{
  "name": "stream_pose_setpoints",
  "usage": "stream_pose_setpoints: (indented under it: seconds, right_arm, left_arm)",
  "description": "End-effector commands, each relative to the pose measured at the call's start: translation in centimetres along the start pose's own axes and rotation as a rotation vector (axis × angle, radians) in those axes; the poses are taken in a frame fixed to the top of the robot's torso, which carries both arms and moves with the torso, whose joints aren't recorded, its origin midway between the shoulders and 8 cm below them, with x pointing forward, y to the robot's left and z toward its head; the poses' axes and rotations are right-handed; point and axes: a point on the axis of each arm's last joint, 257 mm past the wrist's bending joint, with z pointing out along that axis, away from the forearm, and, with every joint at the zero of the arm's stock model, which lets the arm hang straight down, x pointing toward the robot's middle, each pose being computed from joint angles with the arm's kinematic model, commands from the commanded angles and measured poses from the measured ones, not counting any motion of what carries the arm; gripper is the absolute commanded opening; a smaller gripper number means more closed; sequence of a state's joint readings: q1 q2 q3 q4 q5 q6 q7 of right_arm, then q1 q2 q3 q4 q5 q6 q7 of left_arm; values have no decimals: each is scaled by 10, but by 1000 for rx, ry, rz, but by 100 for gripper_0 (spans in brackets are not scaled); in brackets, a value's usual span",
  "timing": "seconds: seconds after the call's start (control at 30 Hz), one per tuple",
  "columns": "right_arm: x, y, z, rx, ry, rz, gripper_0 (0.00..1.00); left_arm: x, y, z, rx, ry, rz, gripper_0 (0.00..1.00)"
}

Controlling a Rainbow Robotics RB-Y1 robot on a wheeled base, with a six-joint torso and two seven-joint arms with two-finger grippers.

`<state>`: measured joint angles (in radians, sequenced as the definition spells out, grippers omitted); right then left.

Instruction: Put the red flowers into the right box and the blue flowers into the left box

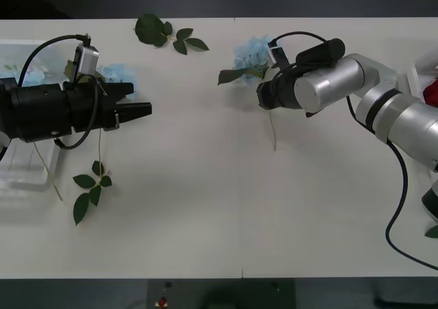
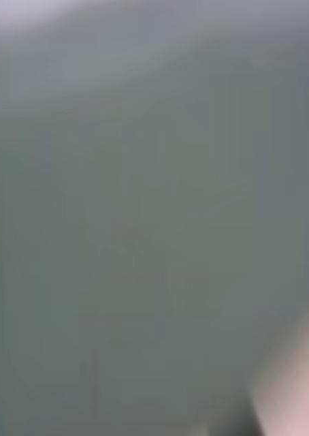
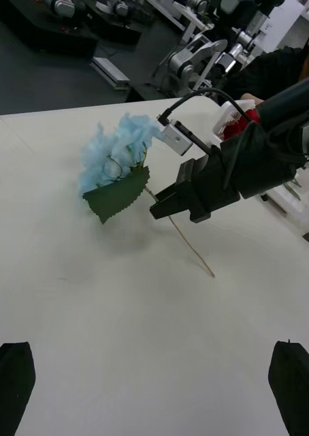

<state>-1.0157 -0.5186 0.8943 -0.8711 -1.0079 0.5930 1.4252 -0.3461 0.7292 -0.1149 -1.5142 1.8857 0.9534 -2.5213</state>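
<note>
A blue flower (image 1: 250, 52) lies at the table's far middle, its thin stem (image 1: 274, 135) running toward me. My right gripper (image 1: 263, 96) is low over that stem, just below the head. In the left wrist view its fingers (image 3: 163, 206) are still partly open around the stem beside the blue flower (image 3: 117, 155). My left gripper (image 1: 140, 109) hovers open at the left, holding nothing. Behind it lies another blue flower (image 1: 118, 73), and more blue (image 1: 31, 74) shows in the left box (image 1: 20, 180). Red flowers (image 1: 431, 91) rest in the right box (image 1: 415, 76).
Loose green leaf sprigs lie at the far edge (image 1: 168, 34) and near the left box (image 1: 91, 188). A black cable (image 1: 397, 213) hangs from the right arm. Another bit of green (image 1: 432, 232) shows at the right edge. The table's middle and near side are bare.
</note>
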Motion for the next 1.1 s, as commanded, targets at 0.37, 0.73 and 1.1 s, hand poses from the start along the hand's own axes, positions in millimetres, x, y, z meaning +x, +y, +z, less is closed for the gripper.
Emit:
stream_pose_setpoints:
  seconds: [0.37,0.73,1.1]
  right_arm:
    - [-31,6,-9,-11,-41,-53,0]
    - [-95,20,-108,-212,-97,33,0]
    - [-114,35,-205,-521,-222,-74,0]
  left_arm:
    - [-24,-2,4,-5,-32,33,100]
    - [-24,-2,4,-6,-31,34,100]
    - [-25,-7,9,6,-46,20,100]
